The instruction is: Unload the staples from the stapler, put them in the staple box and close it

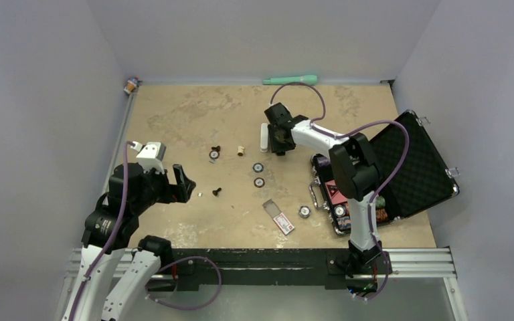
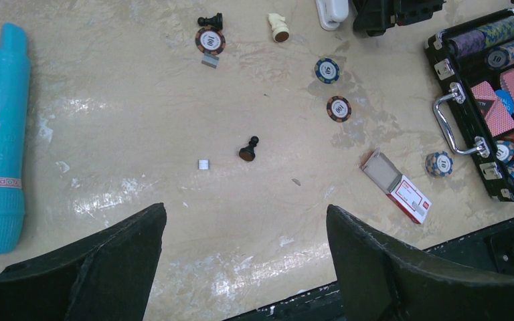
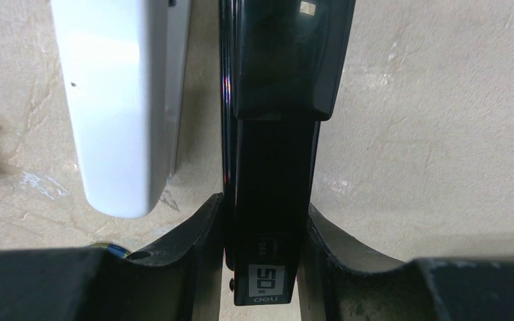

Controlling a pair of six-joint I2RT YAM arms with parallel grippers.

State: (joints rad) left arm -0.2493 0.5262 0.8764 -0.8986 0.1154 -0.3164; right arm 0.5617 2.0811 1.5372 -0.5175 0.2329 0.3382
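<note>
Toward the far middle of the table (image 1: 174, 114), we see the R gripper (image 3: 264, 224) clamped on the stapler (image 3: 274, 154). Both fingers press its slim black body near the end w/ the "50" label. The stapler runs lengthwise away from the wrist cam, just beside a white oblong bar (image 3: 124, 100). We can't tell if it's resting or lifted. The L gripper (image 2: 244, 214) hangs over the near-left area, fingers spread wide, holding nothing. Beyond it lie a black pawn (image 2: 248, 148), a small silvery bit (image 2: 203, 164) and a red-white box (image 2: 405, 190).
</note>
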